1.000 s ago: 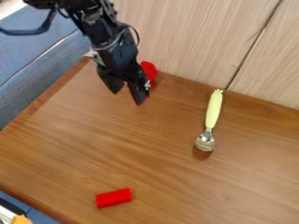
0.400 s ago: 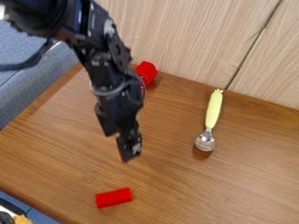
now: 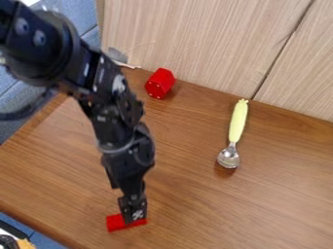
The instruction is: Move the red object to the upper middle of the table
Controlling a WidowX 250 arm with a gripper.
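Note:
The black gripper [image 3: 133,218] hangs low near the table's front left, right over a small red rectangular block [image 3: 115,223]. Its tip covers the middle and upper part of the block, whose left end and lower edge show around it. Whether the block is held cannot be made out. A second red object [image 3: 160,83], a faceted piece with small dots on its near face, is at the table's back edge by the wooden panel. Both rest on the brown wooden table [image 3: 195,209].
A spoon [image 3: 238,121] with a pale yellow handle lies right of centre, its metal bowl toward the front. Light wood panels [image 3: 195,44] rise along the back. Blue fabric [image 3: 88,17] borders the table at the upper left, and the arm crosses the left side.
From near the back edge, the gripper has come forward and down to the red block at the front. The faceted red piece is now uncovered. The block and spoon look unmoved.

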